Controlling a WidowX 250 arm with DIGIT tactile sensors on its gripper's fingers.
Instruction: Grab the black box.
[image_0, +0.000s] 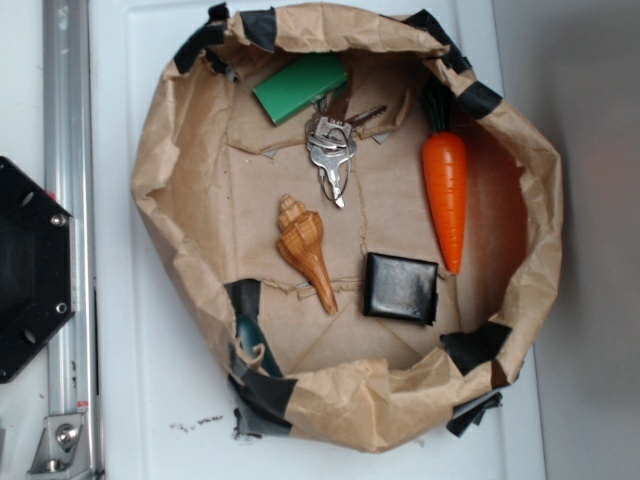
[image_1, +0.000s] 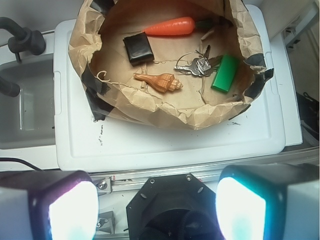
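Observation:
The black box (image_0: 401, 288) is a small glossy square lying flat on the floor of the brown paper bag (image_0: 180, 140), near its lower right, just below the tip of the orange carrot (image_0: 446, 196). In the wrist view the black box (image_1: 138, 49) lies at the far left of the bag's floor, under the carrot (image_1: 170, 26). My gripper (image_1: 157, 207) is open, its two fingers far apart at the bottom of the wrist view, high above the robot base and well short of the bag. Nothing is between them. The exterior view does not show the gripper.
Also in the bag are a wooden shell (image_0: 308, 252), a bunch of keys (image_0: 332, 150) and a flat green box (image_0: 300, 87). The bag's rim (image_1: 200, 117) stands crumpled, patched with black tape (image_1: 95, 85). A metal rail (image_0: 66, 200) and the black robot base (image_0: 30, 270) lie at the left.

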